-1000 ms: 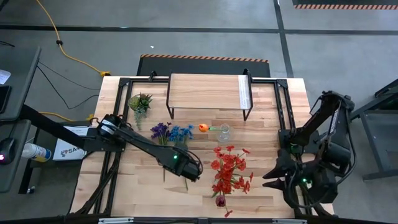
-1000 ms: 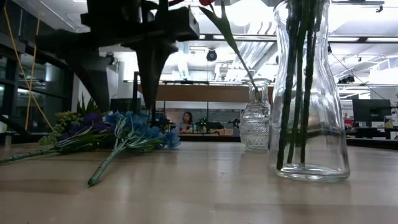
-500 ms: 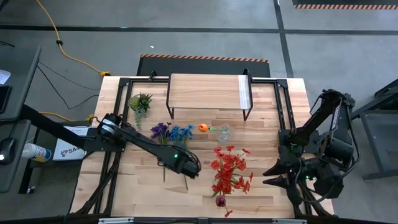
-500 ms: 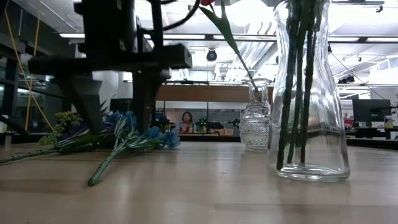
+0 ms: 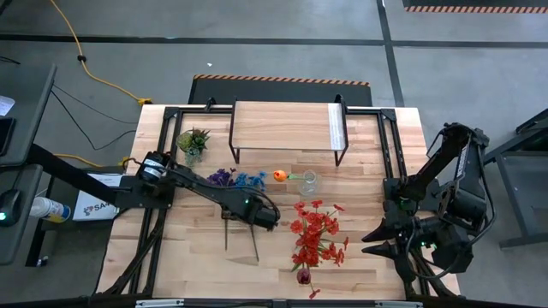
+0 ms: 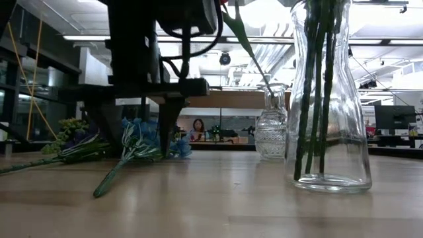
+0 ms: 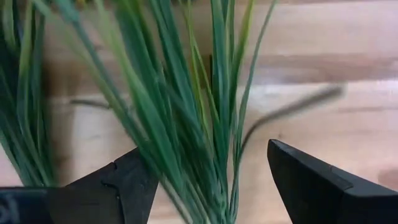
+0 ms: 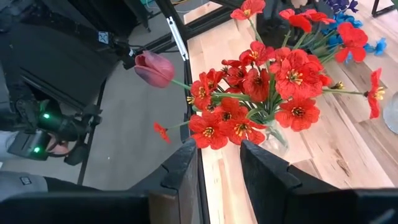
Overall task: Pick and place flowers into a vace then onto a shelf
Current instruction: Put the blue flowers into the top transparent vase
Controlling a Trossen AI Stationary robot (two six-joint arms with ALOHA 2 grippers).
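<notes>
Two arms logged. Left gripper (image 5: pixel 267 220): jaws wide, empty, low over the purple and blue flowers (image 5: pixel 235 180) lying on the counter (image 5: pixel 188 248); I must settle over a stem and pinch. Right gripper (image 5: pixel 370 242): jaws narrowly parted, empty, waiting beside the red bouquet (image 5: pixel 315 233).

Blue flowers (image 6: pixel 142 142) partly hidden behind left end effector (image 6: pixel 129 125).

Red flowers (image 5: pixel 315 233) stand upright in a clear glass vase (image 6: pixel 328 99), purple and blue flowers (image 5: pixel 240 180) lie flat on the tabletop, near the low light-wood shelf (image 5: pixel 282 126).
</notes>
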